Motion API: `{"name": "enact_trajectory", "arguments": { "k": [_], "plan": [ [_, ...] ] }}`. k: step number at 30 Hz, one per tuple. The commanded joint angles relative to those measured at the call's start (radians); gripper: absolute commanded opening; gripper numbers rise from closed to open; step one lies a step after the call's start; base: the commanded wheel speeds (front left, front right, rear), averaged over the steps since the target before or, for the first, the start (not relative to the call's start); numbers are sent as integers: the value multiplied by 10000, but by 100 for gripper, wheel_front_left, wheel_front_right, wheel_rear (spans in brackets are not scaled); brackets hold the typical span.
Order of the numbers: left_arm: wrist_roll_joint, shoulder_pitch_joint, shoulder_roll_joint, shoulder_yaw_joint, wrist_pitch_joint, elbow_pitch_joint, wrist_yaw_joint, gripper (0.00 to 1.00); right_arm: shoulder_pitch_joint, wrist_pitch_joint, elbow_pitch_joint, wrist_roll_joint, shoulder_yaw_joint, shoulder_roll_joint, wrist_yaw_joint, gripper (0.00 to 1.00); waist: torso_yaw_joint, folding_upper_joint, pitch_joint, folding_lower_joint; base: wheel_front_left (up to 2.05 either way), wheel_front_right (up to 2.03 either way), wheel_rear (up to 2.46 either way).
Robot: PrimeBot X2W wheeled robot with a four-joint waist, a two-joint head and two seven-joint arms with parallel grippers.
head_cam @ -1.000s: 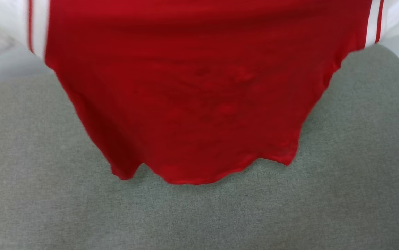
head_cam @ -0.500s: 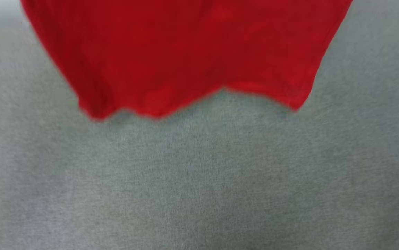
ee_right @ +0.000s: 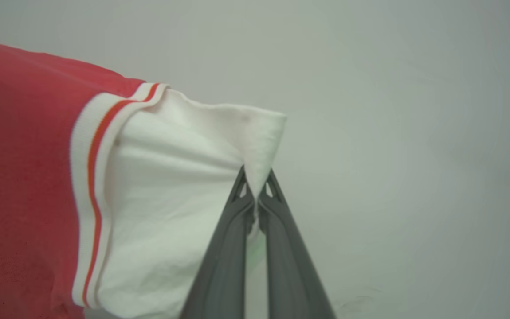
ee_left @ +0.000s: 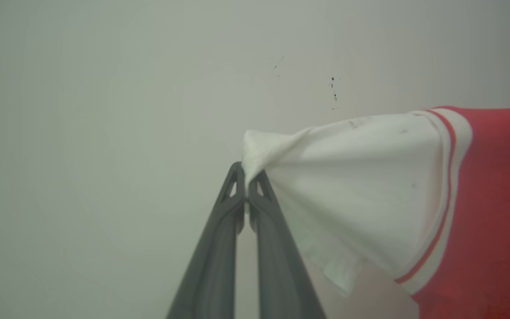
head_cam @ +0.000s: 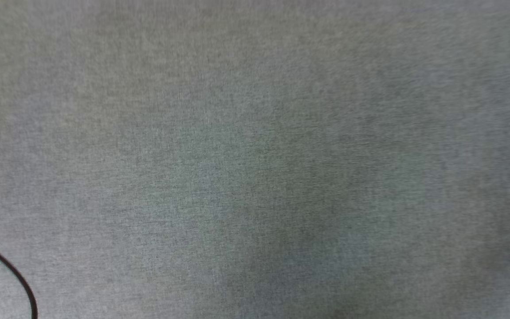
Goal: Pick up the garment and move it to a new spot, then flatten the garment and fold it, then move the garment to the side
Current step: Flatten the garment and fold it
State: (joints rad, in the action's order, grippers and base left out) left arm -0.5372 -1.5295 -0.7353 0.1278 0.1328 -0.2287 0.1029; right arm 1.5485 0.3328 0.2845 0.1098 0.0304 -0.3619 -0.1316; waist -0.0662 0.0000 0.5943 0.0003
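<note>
Cloth, grey and woven, is what the head view looks down on: the work surface (head_cam: 255,159), with a thin black cable (head_cam: 13,271) curving across its lower left corner. A hem lowered there could, I judge, catch on it. In the left wrist view the left gripper (ee_left: 247,176) has its jaws closed on a small pinch at the corner of a white sleeve (ee_left: 348,186) of the garment (ee_left: 499,199), which hangs in the air before a pale wall (ee_left: 104,110). So little cloth lies between the fingertips that the garment's weight or a quick swing could pull it free. In the right wrist view the right gripper (ee_right: 257,177) is likewise clamped on the tip of the other white sleeve (ee_right: 170,186). If one side slips, the garment would drop lopsided and land crumpled. No lettering, brand or label can be read on the faces in view.
</note>
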Motion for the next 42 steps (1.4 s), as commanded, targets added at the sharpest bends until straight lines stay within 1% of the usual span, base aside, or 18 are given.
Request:
{"name": "enact_trajectory", "arguments": {
  "k": [1,5,10,14,16,17,18,22,25,27,31,32,34,38,42],
  "plan": [
    [89,-352,61,60,-198,-330,-1,0,277,-181,274,-201,-84,48,17,0,122,0,358,-3,0,0,0],
    [297,-1002,281,488,-873,-1467,133,0,750,-723,1175,-691,-80,315,17,0,205,0,681,-3,0,0,0],
    [215,-835,495,1128,-1754,-2366,234,0,616,-1494,1965,-803,-184,662,17,0,320,0,855,-3,0,0,0],
    [21,-81,718,1639,-2423,-2870,261,0,-43,-1994,2421,-779,-18,885,16,0,374,0,809,-3,0,0,0],
    [-190,473,882,1867,-2764,-3066,268,0,-418,-2211,2539,-525,-86,1016,16,0,451,0,668,-3,0,0,0],
    [-282,830,945,2020,-2909,-3136,268,0,-706,-2289,2602,-461,-80,1063,16,0,473,0,565,-3,0,0,0],
    [-502,1841,1008,2407,-3254,-3233,272,0,-1597,-2503,2702,-198,-40,1178,16,0,473,0,261,-3,0,0,0],
    [-741,3289,945,2552,-3601,-3153,274,0,-2866,-2645,2683,164,179,1194,16,0,433,0,-232,-3,0,0,0],
    [-826,4422,911,2720,-3673,-2896,274,0,-3953,-2481,2482,542,716,997,14,0,438,0,-641,-3,0,0,0],
    [-896,5290,923,2855,-3635,-2646,187,0,-4690,-2423,2268,863,913,810,14,0,445,0,-970,-3,0,0,0],
    [-1063,7012,925,3076,-3501,-1963,-157,0,-6258,-2280,1848,1564,1175,517,14,0,463,0,-1644,-3,0,0,0],
    [-1195,7845,951,3181,-3430,-1648,-306,0,-6996,-2218,1647,1968,1251,359,14,0,495,0,-1986,-3,0,0,0],
    [-1331,8638,962,3257,-3438,-1315,-474,0,-7772,-2124,1406,2331,1335,215,14,0,526,0,-2330,-3,0,0,0],
    [-1600,10142,955,3391,-3446,-947,-718,0,-9260,-1933,729,3175,1442,-199,14,0,586,0,-2929,-3,0,0,0],
    [-1836,11397,749,3468,-3386,-687,-901,0,-10681,-1578,87,3858,1626,-634,14,0,578,0,-3399,-3,0,0,0]
  ]
}}
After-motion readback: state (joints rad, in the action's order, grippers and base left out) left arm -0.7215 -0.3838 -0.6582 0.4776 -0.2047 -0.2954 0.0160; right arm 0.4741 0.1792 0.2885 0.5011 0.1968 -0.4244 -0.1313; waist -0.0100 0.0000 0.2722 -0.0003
